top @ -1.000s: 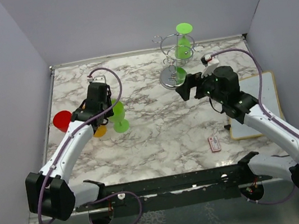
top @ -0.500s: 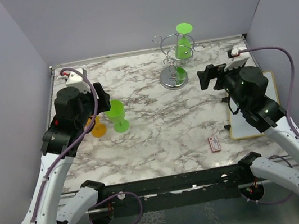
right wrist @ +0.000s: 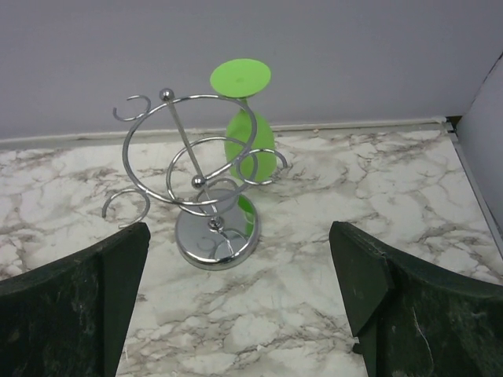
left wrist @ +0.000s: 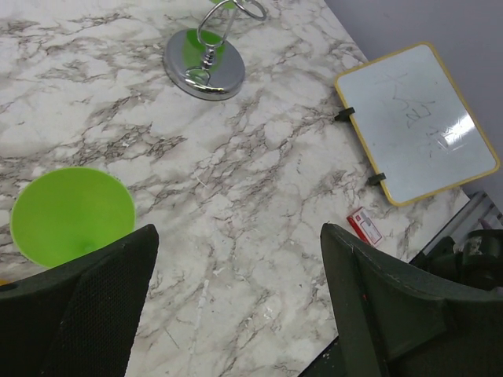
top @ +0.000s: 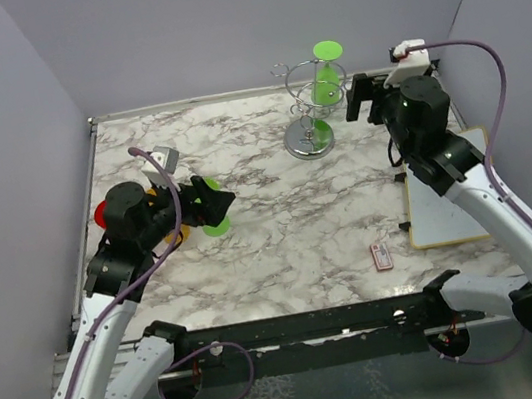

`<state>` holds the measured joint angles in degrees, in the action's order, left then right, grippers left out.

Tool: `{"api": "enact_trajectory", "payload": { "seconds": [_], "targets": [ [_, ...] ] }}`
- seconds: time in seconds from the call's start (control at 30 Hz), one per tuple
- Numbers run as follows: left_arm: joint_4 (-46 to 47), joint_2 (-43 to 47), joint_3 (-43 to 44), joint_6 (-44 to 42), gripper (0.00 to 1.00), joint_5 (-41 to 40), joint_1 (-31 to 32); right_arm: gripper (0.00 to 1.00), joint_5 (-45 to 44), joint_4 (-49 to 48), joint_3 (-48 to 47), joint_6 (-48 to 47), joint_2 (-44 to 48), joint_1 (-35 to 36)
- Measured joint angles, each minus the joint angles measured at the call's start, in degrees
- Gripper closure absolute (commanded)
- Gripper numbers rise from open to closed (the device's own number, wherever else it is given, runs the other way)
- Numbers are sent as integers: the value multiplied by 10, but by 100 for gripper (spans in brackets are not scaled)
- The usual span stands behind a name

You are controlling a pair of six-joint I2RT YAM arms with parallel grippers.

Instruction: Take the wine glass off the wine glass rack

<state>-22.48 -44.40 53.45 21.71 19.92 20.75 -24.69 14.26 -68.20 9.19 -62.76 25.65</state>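
Marble-patterned table (top: 282,237) inside plain grey walls. The wine glass rack (top: 300,143) stands at 12 o'clock on the table. The green wine glass (right wrist: 250,141) hangs inverted, foot uppermost, from a loop on the rack's 1 o'clock side. Right gripper (right wrist: 237,233): fingers spread, empty, at the rack's 3 o'clock, not touching it. Left gripper (left wrist: 240,232): fingers spread, empty, at the table's 9 o'clock, beside a second green glass (left wrist: 72,214).

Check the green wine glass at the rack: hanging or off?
Hanging. The wine glass sits inverted in a loop of the rack, foot up, bowl down; the open right pincer is short of it.
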Motion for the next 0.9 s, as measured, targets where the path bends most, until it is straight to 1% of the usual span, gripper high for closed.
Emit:
{"api": "enact_trajectory", "payload": {
  "seconds": [0.1, 0.23, 0.4, 0.53, 0.7, 0.87, 0.9],
  "targets": [
    [13, 14, -15, -2, 13, 8, 0, 1, 23, 6, -53, 12, -61, -20],
    [23, 35, -40, 12, 13, 17, 0, 0, 77, 17, -134, 40, -139, -66],
    [49, 49, -61, 49, 13, 38, 0, 0, 213, 22, -205, 114, -216, -162],
    [63, 47, -61, 64, 12, 47, 0, 0, 307, 20, -264, 184, -290, -224],
    [69, 29, -46, 69, 12, 51, 0, 9, 423, -16, -285, 280, -376, -276],
    [74, 17, -40, 70, 12, 52, 0, 21, 499, -68, -292, 356, -457, -292],
    [74, 16, -40, 70, 12, 52, 0, 24, 525, -95, -303, 384, -492, -292]
  ]
}}
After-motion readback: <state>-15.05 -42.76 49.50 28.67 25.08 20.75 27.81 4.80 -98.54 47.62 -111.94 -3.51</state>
